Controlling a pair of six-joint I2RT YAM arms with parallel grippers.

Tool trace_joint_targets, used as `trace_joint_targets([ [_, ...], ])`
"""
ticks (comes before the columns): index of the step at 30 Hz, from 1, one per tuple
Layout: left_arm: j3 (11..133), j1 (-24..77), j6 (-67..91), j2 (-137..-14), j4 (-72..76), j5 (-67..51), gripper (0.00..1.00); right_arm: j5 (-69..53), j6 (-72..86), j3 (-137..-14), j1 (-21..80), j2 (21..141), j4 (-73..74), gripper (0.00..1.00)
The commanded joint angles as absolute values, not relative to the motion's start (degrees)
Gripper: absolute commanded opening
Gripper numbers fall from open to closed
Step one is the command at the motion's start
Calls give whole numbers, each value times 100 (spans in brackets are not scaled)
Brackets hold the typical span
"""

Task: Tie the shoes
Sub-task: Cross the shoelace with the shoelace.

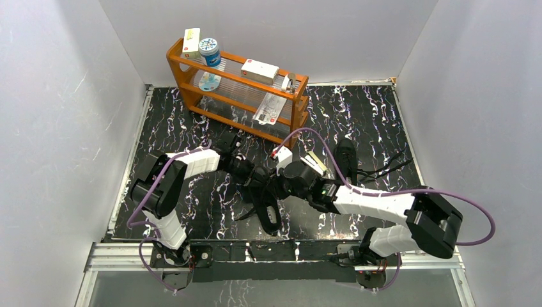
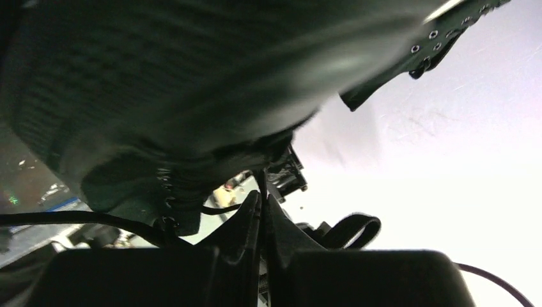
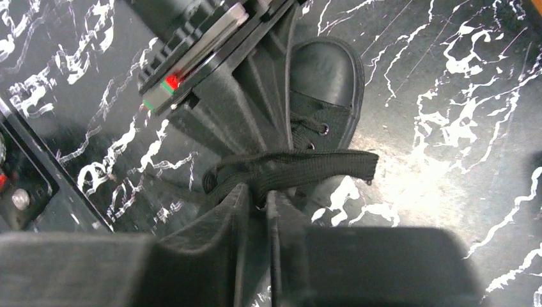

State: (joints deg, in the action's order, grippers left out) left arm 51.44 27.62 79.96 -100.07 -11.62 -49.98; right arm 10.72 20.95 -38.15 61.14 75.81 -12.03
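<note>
**Left to right across the table [image 1: 383, 121].**

**(a)** Left gripper [image 1: 255, 176]: the jaws are pressed together. In its wrist view a thin lace strand [image 2: 262, 182] runs from the fingertips up to the shoe, so it appears nipped there.

**(b)** Near shoe [image 1: 267, 211]: an all-black low-top lying mid-table between the two arms, one end toward the near edge. It fills the top of the left wrist view, and its rounded toe cap [image 3: 326, 70] shows in the right wrist view.

**(c)** Right gripper [image 1: 284, 182]: only a narrow slit shows between the jaws. A flat lace [image 3: 300, 167] crosses the tips and seems pinched. How firmly it is held cannot be told.

**(d)** Far shoe [image 1: 346, 158]: it sits just behind the right arm, untouched. Its loose laces [image 1: 383, 169] trail away to the right.

**(e)** Orange rack [image 1: 297, 105]: it stands at the back and has no part in the task.

**Handling, as a judgement.** The canvas upper looks soft and the shoe light, so a pull on a lace is likely to drag or tip the whole shoe. The laces are limp, thin and black on a dark marbled top, which makes them hard to see and quick to slip from a loose pinch. The best hold is probably close to the eyelets for tension, or near the free ends to form loops, with the strand seated deep between the pads.
</note>
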Motion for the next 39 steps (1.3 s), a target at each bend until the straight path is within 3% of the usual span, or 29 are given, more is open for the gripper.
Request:
trace_joint_targets([
  [1, 5673, 2810, 6947, -9992, -1605, -4732, 0, 654, 2257, -4477, 6142, 7100, 231, 37],
  [3, 5892, 2829, 6418, -9982, -1654, -4535, 0, 425, 2503, -4606, 6142, 6793, 1108, 51],
  [6, 5963, 2847, 5884, -9848, -1596, -4244, 0, 80, 2613, -4560, 6146, 6136, 2133, 64],
  [13, 5837, 2973, 5290, -9784, -857, -4329, 0, 505, 2815, -5102, 5975, 5050, 3851, 81],
  [16, 5756, 3029, 5103, -9676, -577, -4384, 0, 105, 2832, -5603, 5405, 5796, 4213, 81],
  [18, 5628, 3049, 5028, -9502, -333, -4367, 0, -933, 2835, -5811, 4419, 6471, 4278, 73],
  [23, 5109, 3065, 4929, -8996, 537, -4195, 0, -3173, 3451, -5503, 2579, 7098, 2765, 67],
  [29, 4794, 3114, 4825, -8688, 1035, -4077, 0, -3850, 4173, -5419, 2433, 7981, 1918, 65],
  [39, 4347, 3194, 5144, -8461, 1860, -4089, 0, -3360, 5763, -5069, 2822, 8424, 673, 57],
])
